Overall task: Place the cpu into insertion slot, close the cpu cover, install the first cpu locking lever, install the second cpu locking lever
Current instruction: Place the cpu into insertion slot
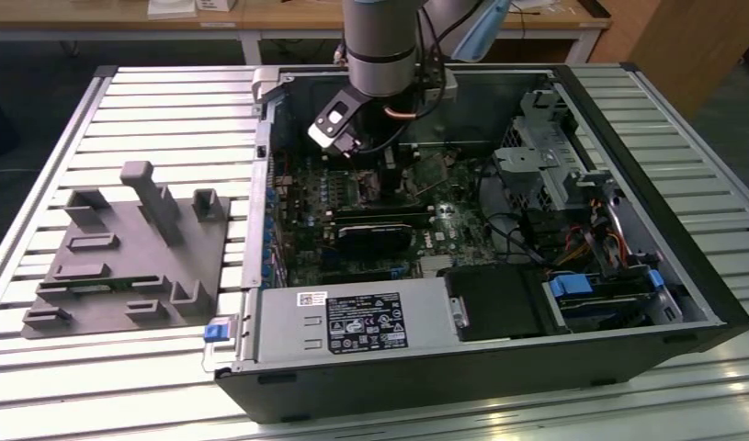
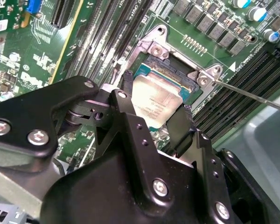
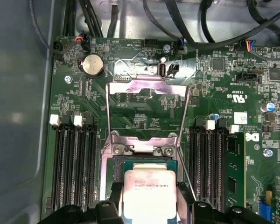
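Cpu (image 3: 149,195), seen in both wrist views, is a small flat square chip with a pale silvery-grey metal top that carries small dark print, ringed by a narrow green edge. In the second wrist view the cpu (image 2: 156,100) lies directly between the jaws. One black finger (image 2: 127,91) presses on one edge and the other finger (image 2: 179,128) on the opposite edge, so the jaws are clamped on the chip. It sits within the outline of the insertion slot (image 3: 108,172), whose silvery rim and dark inner edge show just past the fingertips. Whether the chip is fully seated or a little above the contacts cannot be told.

Beyond the fingertips, on the far side of the slot, the cpu cover (image 3: 147,87) stands swung open, a thin silvery frame with a cut-out middle, hinged at the slot's edge. In the second wrist view a thin metal rod (image 2: 252,95) runs out from a screwed corner of the slot's rim (image 2: 154,49). Long black memory slots (image 3: 74,172) flank both jaws on the green motherboard (image 3: 130,112).

In the exterior view the arm (image 1: 380,46) reaches almost straight down into the open computer case (image 1: 472,303), wrist low over the board. The gripper (image 2: 155,101) points down at the slot, its black body close to the camera.
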### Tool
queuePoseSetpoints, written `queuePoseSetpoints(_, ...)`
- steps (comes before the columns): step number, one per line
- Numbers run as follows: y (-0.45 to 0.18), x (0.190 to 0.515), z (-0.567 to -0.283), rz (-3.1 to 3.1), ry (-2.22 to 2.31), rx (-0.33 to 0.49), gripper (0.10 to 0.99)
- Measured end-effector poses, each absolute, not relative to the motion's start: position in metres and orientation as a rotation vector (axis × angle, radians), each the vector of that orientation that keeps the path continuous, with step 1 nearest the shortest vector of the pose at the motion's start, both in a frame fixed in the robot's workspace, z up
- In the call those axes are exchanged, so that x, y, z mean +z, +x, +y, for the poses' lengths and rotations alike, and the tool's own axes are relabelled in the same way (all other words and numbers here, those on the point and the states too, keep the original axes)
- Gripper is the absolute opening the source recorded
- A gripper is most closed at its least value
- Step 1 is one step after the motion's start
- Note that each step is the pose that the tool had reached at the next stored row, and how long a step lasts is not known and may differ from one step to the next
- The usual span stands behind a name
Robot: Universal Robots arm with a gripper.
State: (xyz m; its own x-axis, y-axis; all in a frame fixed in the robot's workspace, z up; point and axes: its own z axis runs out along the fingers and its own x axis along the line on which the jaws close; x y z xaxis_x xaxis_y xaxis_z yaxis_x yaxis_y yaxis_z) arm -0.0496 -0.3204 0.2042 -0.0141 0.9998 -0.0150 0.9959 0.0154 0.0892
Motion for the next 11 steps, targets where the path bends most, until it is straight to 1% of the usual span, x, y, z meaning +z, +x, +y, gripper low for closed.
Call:
queuePoseSetpoints(6, -0.0498, 0.1997, -0.3204, 2.192, 2.162, 0.101, 0.541)
queuePoseSetpoints(11, -0.0497, 0.1985, -0.3204, 2.165, 2.189, 0.101, 0.541)
